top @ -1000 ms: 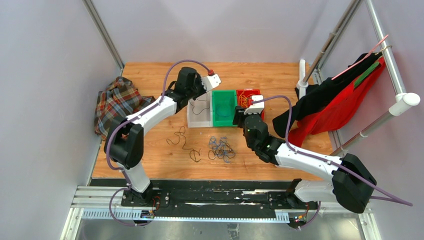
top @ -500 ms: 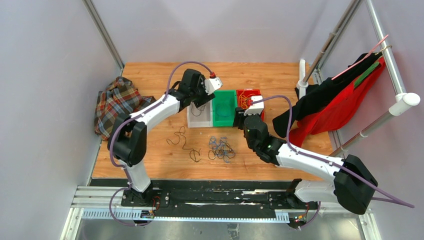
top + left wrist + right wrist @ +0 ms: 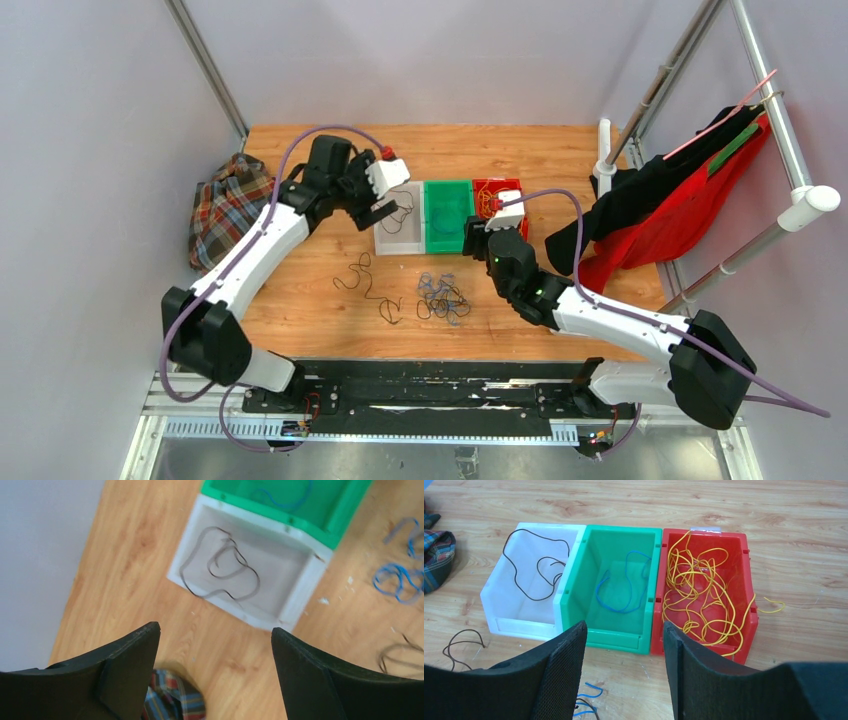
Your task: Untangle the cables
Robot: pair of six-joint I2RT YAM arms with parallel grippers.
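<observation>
On the counter (image 3: 320,325), just nearside of the green bin (image 3: 428,215), the blue-and-black cables (image 3: 442,297) lie knotted in a clump with no clear long axis; a loose black cable (image 3: 365,285) sprawls near-left of the bin. The right tool (image 3: 624,630), wide and empty, hovers at the bin's near-right corner, nearest the clump; the left tool (image 3: 215,640), also wide, empty, hangs farther left.
</observation>
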